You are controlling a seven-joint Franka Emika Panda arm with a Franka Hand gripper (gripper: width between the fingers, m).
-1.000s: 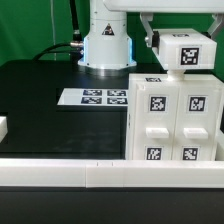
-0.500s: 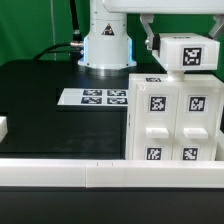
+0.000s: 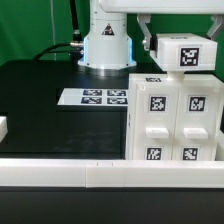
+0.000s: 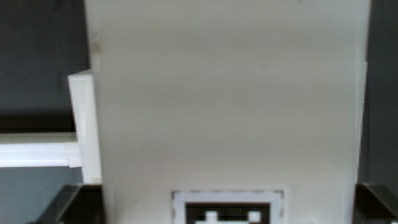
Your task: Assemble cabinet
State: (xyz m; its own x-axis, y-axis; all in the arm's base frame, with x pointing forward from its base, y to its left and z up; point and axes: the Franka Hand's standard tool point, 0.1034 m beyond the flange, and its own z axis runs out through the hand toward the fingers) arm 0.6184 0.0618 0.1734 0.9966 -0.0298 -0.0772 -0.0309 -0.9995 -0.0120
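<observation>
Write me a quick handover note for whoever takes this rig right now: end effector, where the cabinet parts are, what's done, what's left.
End effector: closed on the tagged white top piece.
Cabinet: upright at the exterior view's right, tagged front panels in place.
Top piece: directly over the cabinet; contact cannot be told.
Left, probably: seat the piece, release.
Small white block: at the exterior view's left edge.

Cabinet [image 3: 170, 120] stands at right of frame, tags facing us. A tagged white block [image 3: 186, 56] sits at its top, gripper [image 3: 184, 42] clamped around it. Marker board [image 3: 95, 97] lies flat at centre-left, robot base [image 3: 105, 45] behind.
</observation>
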